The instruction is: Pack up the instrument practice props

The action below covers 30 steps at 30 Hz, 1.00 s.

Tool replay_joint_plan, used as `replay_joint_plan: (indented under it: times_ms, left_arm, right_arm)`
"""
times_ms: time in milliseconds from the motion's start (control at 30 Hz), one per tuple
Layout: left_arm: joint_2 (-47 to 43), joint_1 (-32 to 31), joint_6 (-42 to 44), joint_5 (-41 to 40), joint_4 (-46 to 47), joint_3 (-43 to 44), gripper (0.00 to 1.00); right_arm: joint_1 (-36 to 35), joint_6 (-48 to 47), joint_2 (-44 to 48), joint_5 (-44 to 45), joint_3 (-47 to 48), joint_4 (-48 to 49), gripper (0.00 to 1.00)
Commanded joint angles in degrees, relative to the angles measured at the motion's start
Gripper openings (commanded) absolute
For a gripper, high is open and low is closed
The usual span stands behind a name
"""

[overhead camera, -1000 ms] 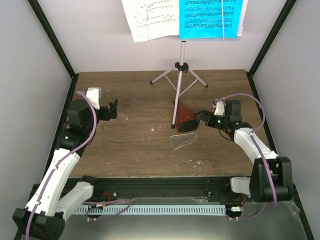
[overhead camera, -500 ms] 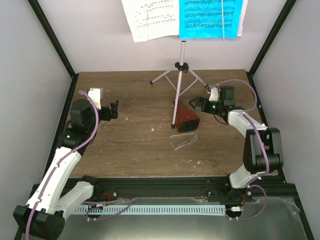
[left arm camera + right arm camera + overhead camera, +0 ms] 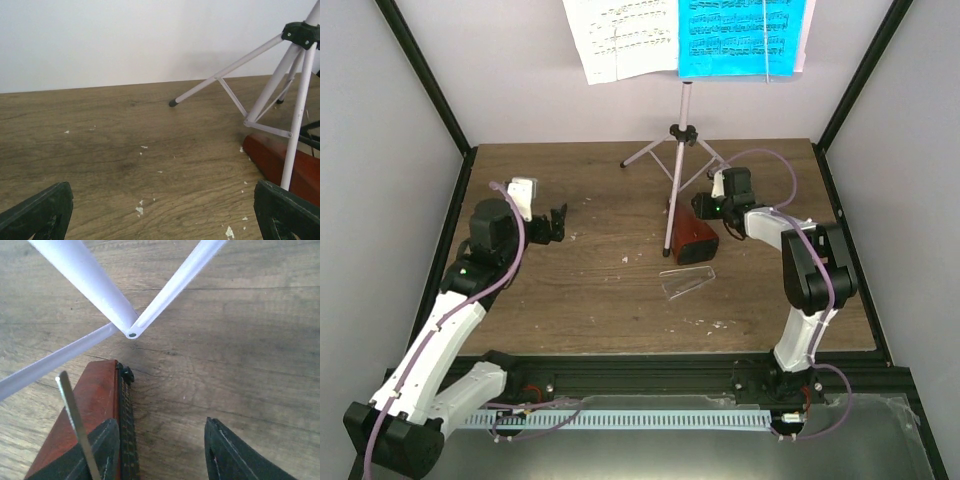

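The pale pink music stand (image 3: 686, 105) stands at the back of the table, holding a white sheet (image 3: 620, 35) and a cyan sheet (image 3: 740, 35). The small brown metronome (image 3: 692, 238) sits at the foot of its tripod, and the clear cover (image 3: 687, 281) lies on the table in front of it. My right gripper (image 3: 703, 205) is half open and closing at the metronome's far end. In the right wrist view one fingertip (image 3: 102, 447) overlaps the metronome (image 3: 85, 410) and the other is over bare wood. My left gripper (image 3: 560, 222) is open over bare table, well left of the tripod.
The tripod legs (image 3: 90, 275) cross just above my right gripper (image 3: 160, 450), and a thin metal rod (image 3: 75, 425) rises beside the metronome. In the left wrist view the tripod (image 3: 270, 90) and metronome (image 3: 280, 160) are at the right. Black frame posts (image 3: 850, 90) flank the table.
My right gripper has swung from the metronome's right side to its far end under the tripod, and its jaws have narrowed. The left gripper has shifted slightly right.
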<state>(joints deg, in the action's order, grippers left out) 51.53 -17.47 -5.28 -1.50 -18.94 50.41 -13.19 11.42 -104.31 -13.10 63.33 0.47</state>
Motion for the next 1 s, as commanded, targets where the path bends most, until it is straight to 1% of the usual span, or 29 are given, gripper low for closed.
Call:
replay_joint_plan:
  times_ms: [0,33,67,100,200,333,467,633,833,967]
  left_arm:
    - [1.54,-2.56,1.08,-2.10,0.29,0.00,1.00]
    - [1.94,-3.12,1.22,-2.79,0.04,0.22,1.00]
    - [2.29,-3.60,1.29,-3.33,-0.22,0.36,1.00]
    - [2.53,-3.88,1.25,-3.50,-0.32,0.48,1.00]
    - [2.73,-4.13,1.07,-3.73,-0.50,0.90,0.99]
    - [1.40,-4.15,1.06,-4.73,0.00,0.38,0.99]
    - [1.01,-4.15,0.89,-5.57,0.83,-0.37,0.99]
    - [0.88,-4.15,0.84,-6.24,1.77,-1.14,0.97]
    - [0.89,-4.15,2.48,-9.43,4.89,-3.97,0.96]
    - [1.57,-4.15,3.58,-10.98,6.25,-4.91,0.96]
  right_arm:
    - [-2.19,-4.70,-0.71,3.31,3.05,2.37,0.35]
    - [-2.39,-4.50,-0.20,3.66,2.58,2.85,0.24]
    - [-2.45,-4.10,0.60,4.01,1.60,3.59,0.17]
    - [-2.42,-3.55,1.75,4.36,0.37,4.37,0.14]
    - [-2.45,-2.17,6.27,4.48,-4.74,6.19,0.10]
    - [-2.46,-1.22,14.30,5.38,-11.19,6.12,0.02]
    - [-2.54,0.68,22.59,4.55,-17.17,4.85,0.01]
    - [-2.69,5.58,31.89,2.45,-23.99,2.79,0.01]
    - [-3.90,9.84,41.30,2.23,-28.51,-3.49,0.01]
    - [-4.15,11.87,45.89,0.74,-30.14,-7.41,0.01]
